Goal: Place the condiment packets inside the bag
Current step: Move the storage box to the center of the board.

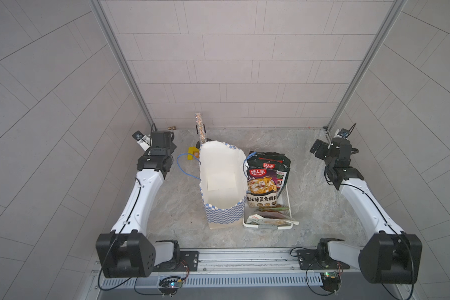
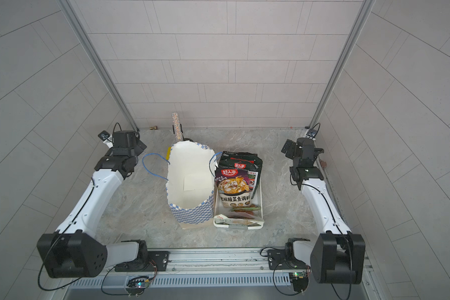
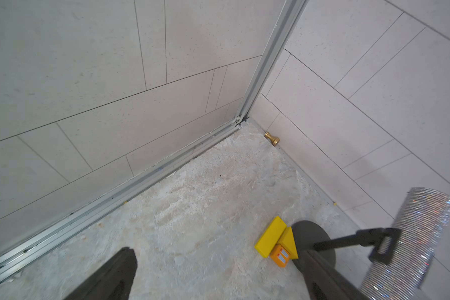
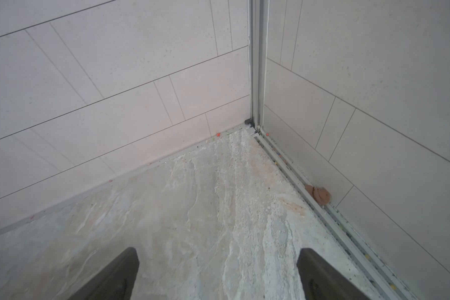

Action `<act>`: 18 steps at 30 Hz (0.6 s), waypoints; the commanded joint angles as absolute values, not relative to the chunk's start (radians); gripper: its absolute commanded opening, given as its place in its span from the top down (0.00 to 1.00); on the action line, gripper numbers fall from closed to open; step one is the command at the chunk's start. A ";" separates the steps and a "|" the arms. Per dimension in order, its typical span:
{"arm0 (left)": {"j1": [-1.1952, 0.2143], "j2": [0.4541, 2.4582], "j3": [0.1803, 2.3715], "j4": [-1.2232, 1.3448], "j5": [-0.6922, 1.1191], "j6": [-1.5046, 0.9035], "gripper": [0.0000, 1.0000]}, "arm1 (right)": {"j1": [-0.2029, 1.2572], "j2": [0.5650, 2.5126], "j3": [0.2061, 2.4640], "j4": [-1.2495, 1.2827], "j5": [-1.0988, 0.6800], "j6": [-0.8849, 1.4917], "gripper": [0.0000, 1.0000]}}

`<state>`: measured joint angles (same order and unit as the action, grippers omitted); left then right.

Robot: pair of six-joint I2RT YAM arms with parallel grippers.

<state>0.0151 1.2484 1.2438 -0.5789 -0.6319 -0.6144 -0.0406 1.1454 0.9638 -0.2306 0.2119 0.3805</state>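
Right of centre in both top views, the front condiment packet (image 1: 264,187) (image 2: 234,185) reads 好人家 on its red logo, with 老坛酸菜鱼调料 in large black characters below. The packet behind (image 1: 268,159) repeats 好人家.

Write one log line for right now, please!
blue-and-white checked paper bag: upright, empty | glossy condiment packets: in white plastic basket beside bag | left gripper: open, empty | right gripper: open, empty
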 commanded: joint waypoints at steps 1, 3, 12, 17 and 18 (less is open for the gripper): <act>0.023 1.150 1.377 -0.875 -0.496 -0.586 0.00 | -0.038 1.029 0.977 -0.500 0.079 0.422 0.00; 0.024 1.107 1.481 -0.959 -0.464 -0.512 0.00 | -0.034 0.957 0.967 -0.537 0.021 0.433 0.01; 0.010 0.997 1.595 -1.161 0.300 -0.400 0.00 | -0.005 0.848 0.952 -0.702 -0.107 0.413 0.01; -0.011 0.937 1.557 -1.246 0.251 -0.361 0.00 | 0.000 0.839 0.932 -0.708 -0.119 0.415 0.00; -0.011 0.932 1.556 -1.259 0.243 -0.343 0.00 | 0.000 0.840 0.929 -0.706 -0.125 0.415 0.00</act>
<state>-0.0074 0.9508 1.5665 -1.1584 0.1864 -0.4034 -0.0040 0.8494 0.9360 -0.6796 -0.0986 0.4160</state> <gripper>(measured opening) 0.999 0.995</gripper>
